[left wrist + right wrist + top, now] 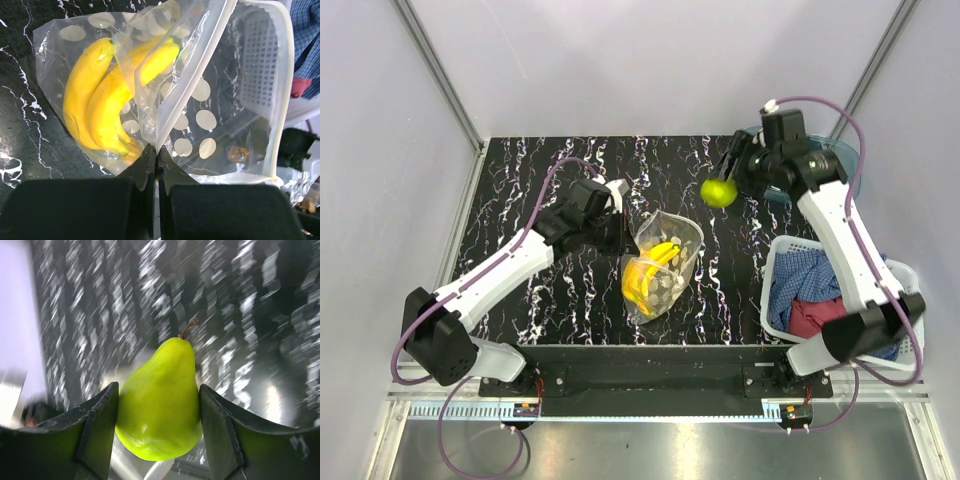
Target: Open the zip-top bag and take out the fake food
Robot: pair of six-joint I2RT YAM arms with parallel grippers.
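Observation:
The clear dotted zip-top bag (665, 265) lies mid-table with its mouth open, and yellow bananas (648, 272) are inside. In the left wrist view the bag (200, 95) fills the frame with the bananas (100, 100) at the left. My left gripper (618, 235) (156, 155) is shut on the bag's edge. My right gripper (725, 180) (159, 425) is shut on a green pear (718, 191) (160, 400) and holds it in the air, up and to the right of the bag. The right wrist view is motion-blurred.
A white slatted basket (780, 250) with blue and red cloths (810, 295) stands at the right front. A teal tray (850, 155) sits behind my right arm at the back right. The walls of the enclosure stand on three sides.

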